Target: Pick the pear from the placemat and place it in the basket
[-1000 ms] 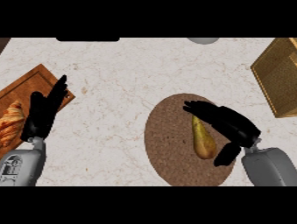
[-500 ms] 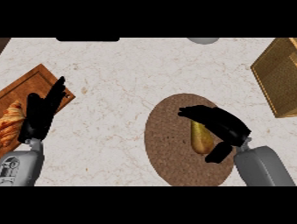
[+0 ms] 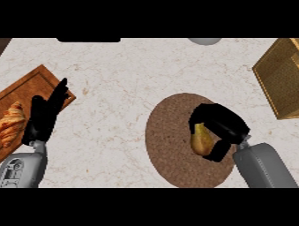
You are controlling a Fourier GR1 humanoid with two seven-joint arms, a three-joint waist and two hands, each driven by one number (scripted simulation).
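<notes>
On the right half of the round brown placemat [image 3: 171,148] shows the yellow-green pear [image 3: 201,140], its narrower end toward the mat's far edge. The robot's right hand [image 3: 222,126] is closed about it. The black fingers curl over the pear's far end and right side, and another part of the hand hooks under its near end, so only the fruit's left face is visible. Whether the pear rests on the mat or is raised off it cannot be told from this view.

To the right of the placemat and farther back, well apart from it, stands the light brown basket [image 3: 293,79], partly cut off by the view's right edge.

Well to the left of the placemat, on the pale marbled counter [image 3: 125,75], lies 1 wooden cutting board [image 3: 24,90] with 1 croissant [image 3: 11,124] on it. The left hand [image 3: 42,115] shows over the board's end nearest the placemat, fingers straight and pointing away, holding nothing.

Beyond the placemat, at the counter's far edge, a grey rounded object [image 3: 205,41] partly shows.
</notes>
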